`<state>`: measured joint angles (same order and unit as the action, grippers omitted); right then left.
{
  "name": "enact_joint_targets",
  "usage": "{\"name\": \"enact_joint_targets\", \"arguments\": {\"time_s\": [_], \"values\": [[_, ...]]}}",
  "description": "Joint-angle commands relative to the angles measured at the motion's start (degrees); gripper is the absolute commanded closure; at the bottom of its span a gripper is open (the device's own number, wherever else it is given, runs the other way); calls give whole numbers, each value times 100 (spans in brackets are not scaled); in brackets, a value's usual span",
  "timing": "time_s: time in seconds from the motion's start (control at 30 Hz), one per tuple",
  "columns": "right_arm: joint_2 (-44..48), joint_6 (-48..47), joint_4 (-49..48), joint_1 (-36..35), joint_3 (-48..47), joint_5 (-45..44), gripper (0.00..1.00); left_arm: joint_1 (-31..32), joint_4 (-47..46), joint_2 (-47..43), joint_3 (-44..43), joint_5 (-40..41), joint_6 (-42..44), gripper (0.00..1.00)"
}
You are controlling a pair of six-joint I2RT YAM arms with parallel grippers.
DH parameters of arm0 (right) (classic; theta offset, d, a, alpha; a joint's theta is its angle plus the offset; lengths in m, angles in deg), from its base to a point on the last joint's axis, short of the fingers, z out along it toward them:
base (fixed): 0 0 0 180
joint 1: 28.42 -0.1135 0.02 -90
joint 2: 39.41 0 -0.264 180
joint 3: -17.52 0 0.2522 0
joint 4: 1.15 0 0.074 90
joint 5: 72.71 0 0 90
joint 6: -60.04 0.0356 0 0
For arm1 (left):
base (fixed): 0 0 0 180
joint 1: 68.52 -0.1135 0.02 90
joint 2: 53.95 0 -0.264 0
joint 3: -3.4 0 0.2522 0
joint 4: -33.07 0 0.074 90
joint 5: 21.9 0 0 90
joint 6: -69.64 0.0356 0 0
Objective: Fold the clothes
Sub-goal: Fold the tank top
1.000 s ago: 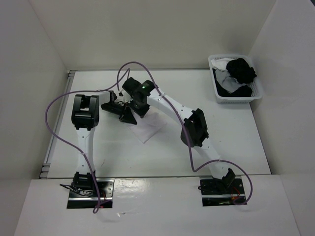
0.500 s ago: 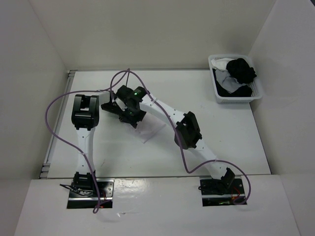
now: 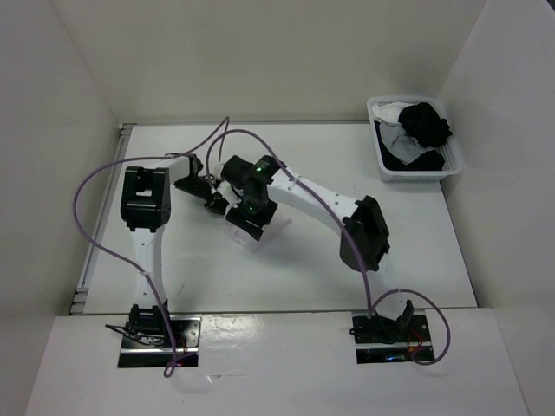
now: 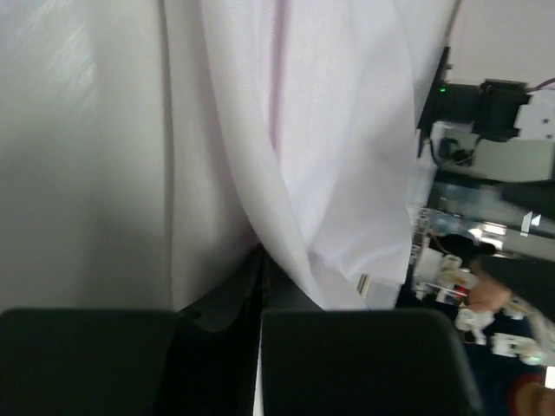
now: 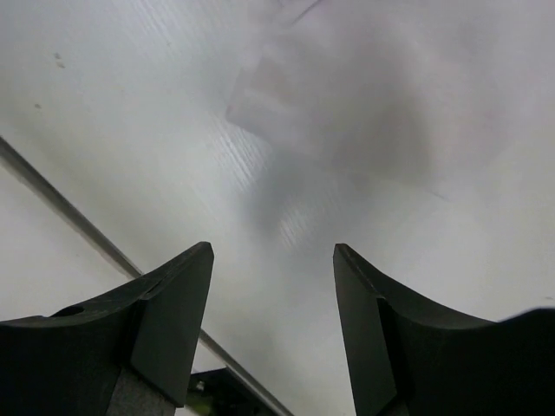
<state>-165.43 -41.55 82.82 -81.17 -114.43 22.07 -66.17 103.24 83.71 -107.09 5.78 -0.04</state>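
The left gripper (image 4: 260, 264) is closed on a fold of the white garment (image 4: 329, 130), which lies in the middle of the table (image 3: 416, 243); the right gripper (image 5: 273, 260) hangs over it, fingers apart and empty; a fold seems half made; next, I think, the right one must take a free edge.

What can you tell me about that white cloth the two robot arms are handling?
The thin white fabric garment looks plain and soft, with no print in sight. It is not spread flat: it is drawn into long loose folds that gather toward the left gripper, which is shut on it. Seen from above, part of it lies on the white table, around the middle, beneath both arms. The right gripper is open above it, gripping nothing.
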Motion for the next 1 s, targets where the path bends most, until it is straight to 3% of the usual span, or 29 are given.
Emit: {"name": "enact_joint_targets", "arguments": {"time_s": [0.0, 0.17, 0.27, 0.3, 0.33, 0.37, 0.43, 0.67, 0.83, 0.97], "values": [[1165, -202, -350, -42, 340, -126, 34, -366, 222, -836, 22, 545, 473, 100], [2526, -343, -753, 448, 1576, -319, 33, -867, 258, -2232, -259, 1450, 230, 100], [3046, -405, -1192, 905, 2402, -319, 33, -624, 73, -2725, -197, 1636, 52, 99], [3352, -405, -1264, 1359, 2571, -198, 35, -509, 73, -2780, -102, 1636, 51, 99], [3495, -405, -1317, 1599, 2738, 134, 42, -368, 21, -2780, 12, 1462, -18, 99], [3627, -466, -1431, 1845, 3062, 329, 73, -88, 20, -2780, 14, 1399, -80, 99], [4075, -406, -1607, 2408, 3441, 619, 100, 177, -102, -2711, 14, 1399, -150, 100], [5394, -405, -2046, 3068, 4883, 814, 100, 503, -95, -2017, -100, 1258, -221, 100], [5710, -405, -2100, 3315, 5025, 1043, 100, 556, 11, -1770, -48, 1311, -11, 100], [5711, -405, -2100, 3315, 5078, 1095, 99, 942, 142, -1830, 250, 1441, 209, 100]]}}
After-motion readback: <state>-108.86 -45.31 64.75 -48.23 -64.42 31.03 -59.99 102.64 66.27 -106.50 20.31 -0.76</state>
